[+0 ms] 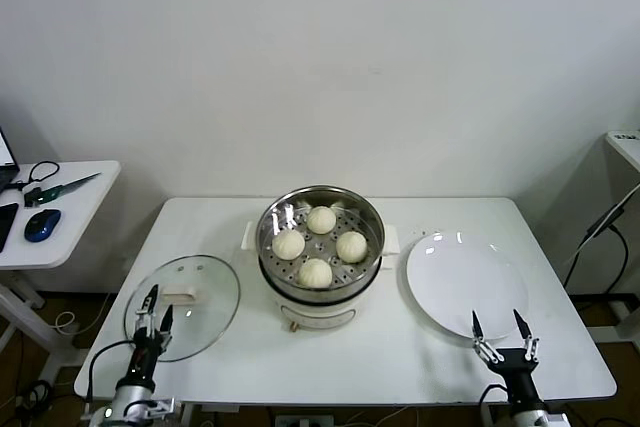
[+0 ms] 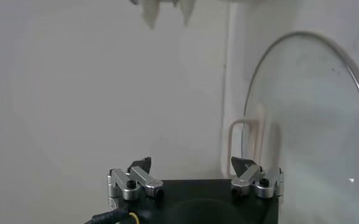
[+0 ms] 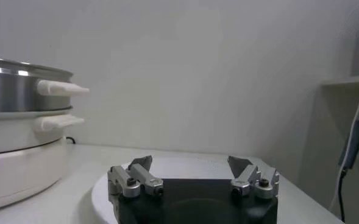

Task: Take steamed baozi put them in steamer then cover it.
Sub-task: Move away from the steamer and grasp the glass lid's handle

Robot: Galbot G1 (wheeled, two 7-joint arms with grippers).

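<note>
Several cream-white baozi (image 1: 320,245) sit on the perforated tray inside the steel steamer (image 1: 370,262) at the table's centre. The steamer also shows in the right wrist view (image 3: 14,122). The glass cover (image 1: 205,319) with its cream handle (image 1: 181,296) lies flat on the table left of the steamer, and it shows in the left wrist view (image 2: 313,122). My left gripper (image 1: 153,309) is open and empty over the cover's near left rim. My right gripper (image 1: 499,325) is open and empty at the near edge of the white plate (image 1: 455,277).
A side table (image 1: 70,207) at the far left holds a blue mouse (image 1: 41,224) and cables. A shelf edge and hanging cables (image 1: 600,237) stand at the far right. The empty plate also shows in the right wrist view (image 3: 185,167).
</note>
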